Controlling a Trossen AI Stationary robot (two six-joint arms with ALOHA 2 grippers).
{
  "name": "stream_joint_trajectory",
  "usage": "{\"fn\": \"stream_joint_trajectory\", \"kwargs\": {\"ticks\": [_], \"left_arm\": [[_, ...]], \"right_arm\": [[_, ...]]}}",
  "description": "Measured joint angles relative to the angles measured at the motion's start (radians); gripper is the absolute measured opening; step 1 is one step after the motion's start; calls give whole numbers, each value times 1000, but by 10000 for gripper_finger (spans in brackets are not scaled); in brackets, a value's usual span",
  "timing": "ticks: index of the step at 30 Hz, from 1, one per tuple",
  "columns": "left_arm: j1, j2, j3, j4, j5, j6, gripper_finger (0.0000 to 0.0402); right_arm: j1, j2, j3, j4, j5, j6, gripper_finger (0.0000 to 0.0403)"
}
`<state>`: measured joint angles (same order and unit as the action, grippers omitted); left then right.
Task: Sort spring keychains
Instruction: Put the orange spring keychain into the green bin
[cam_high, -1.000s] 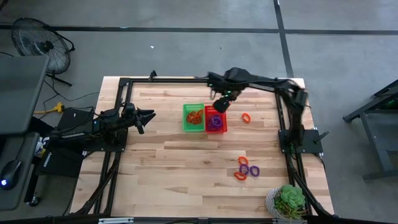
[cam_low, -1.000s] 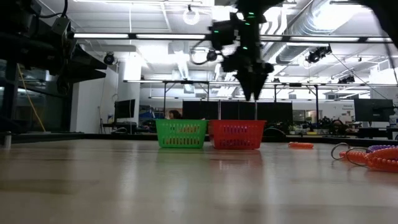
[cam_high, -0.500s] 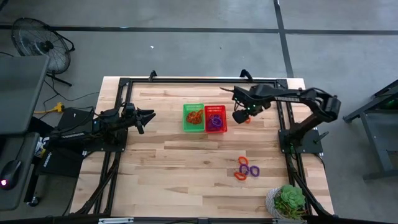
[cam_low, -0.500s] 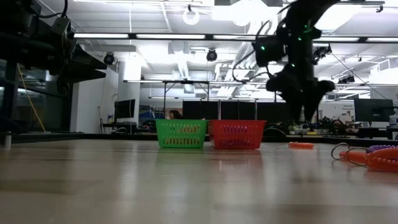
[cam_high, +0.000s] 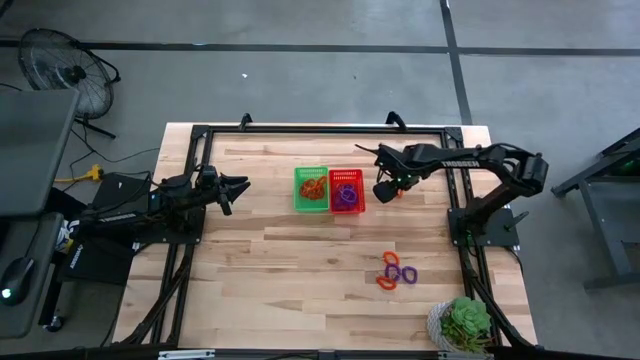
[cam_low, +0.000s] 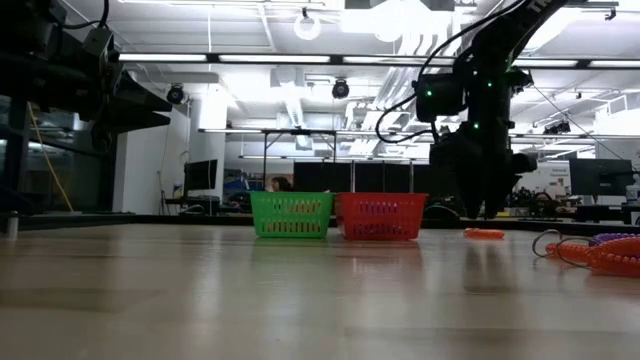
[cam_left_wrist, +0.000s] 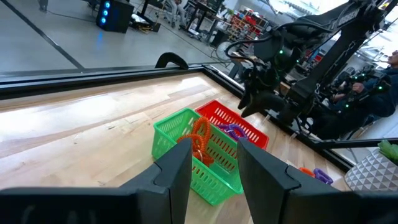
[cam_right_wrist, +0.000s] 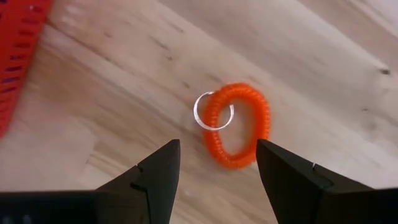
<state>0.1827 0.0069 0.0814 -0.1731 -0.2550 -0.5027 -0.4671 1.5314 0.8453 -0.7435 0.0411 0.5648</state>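
My right gripper (cam_high: 383, 190) hangs open just above a lone orange spring keychain (cam_right_wrist: 236, 124) that lies flat on the table (cam_high: 395, 190) to the right of the red basket (cam_high: 346, 190); the open fingers (cam_right_wrist: 217, 171) point down beside it without touching. The green basket (cam_high: 312, 188) holds orange keychains, the red basket purple ones. A small cluster of orange and purple keychains (cam_high: 396, 271) lies nearer the table's near right. My left gripper (cam_high: 238, 185) waits open at the table's left, facing the baskets (cam_left_wrist: 199, 152).
A potted plant (cam_high: 462, 324) stands at the near right corner. The two baskets sit side by side at the table's middle far part. Bare wood (cam_high: 280, 270) stretches over the near and left parts of the table. A black frame runs around the table's edges.
My right gripper has swung from above the red basket toward the table's right and come down over the lone orange keychain, staying open. The keychains and baskets have not moved.
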Motion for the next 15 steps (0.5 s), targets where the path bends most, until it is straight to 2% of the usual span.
{"fn": "stream_joint_trajectory", "kwargs": {"ticks": [7, 15], "left_arm": [[0, 0, 0, 0, 0, 0, 126], [0, 0, 0, 0, 0, 0, 126]], "right_arm": [[1, 15, -11, 41, -18, -23, 203], [0, 107, -9, 73, -24, -17, 181]]}}
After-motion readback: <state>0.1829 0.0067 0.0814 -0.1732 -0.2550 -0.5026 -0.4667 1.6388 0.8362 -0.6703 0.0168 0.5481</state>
